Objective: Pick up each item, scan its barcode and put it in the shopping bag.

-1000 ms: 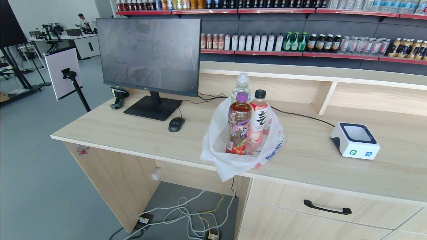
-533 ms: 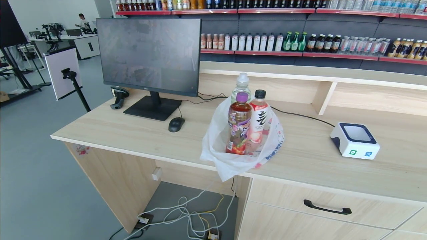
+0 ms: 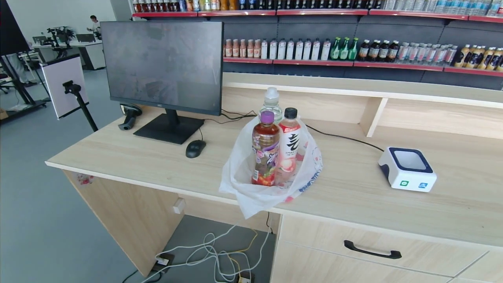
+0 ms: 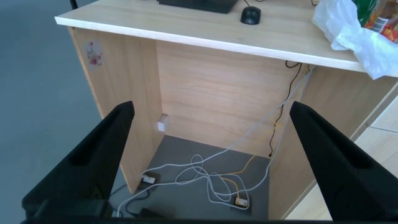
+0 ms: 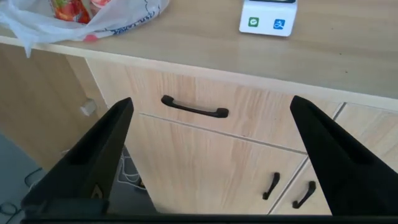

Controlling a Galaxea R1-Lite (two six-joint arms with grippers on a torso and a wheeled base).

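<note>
A white plastic shopping bag (image 3: 243,184) stands open on the counter (image 3: 157,161) near its front edge. Three bottles stand upright in it: a purple-capped tea bottle (image 3: 265,149), a black-capped pink bottle (image 3: 289,141) and a white-capped clear bottle (image 3: 271,103) behind them. The white barcode scanner (image 3: 407,169) sits on the counter to the bag's right. My left gripper (image 4: 211,155) hangs open above counter height, facing the knee space under the desk. My right gripper (image 5: 211,155) is open too, in front of the drawer, with nothing between its fingers. The bag's edge (image 4: 354,31) and the scanner (image 5: 267,15) show in the wrist views.
A monitor (image 3: 163,67), a mouse (image 3: 195,148) and a handheld scanner (image 3: 127,116) stand on the counter's left. A drawer with a black handle (image 3: 372,250) lies under the counter. Loose cables (image 4: 205,180) lie on the floor. Shelves of bottles (image 3: 353,49) run behind.
The whole head picture has shifted left and slightly down, so the camera has moved. The bag, bottles and scanner keep their places on the counter.
</note>
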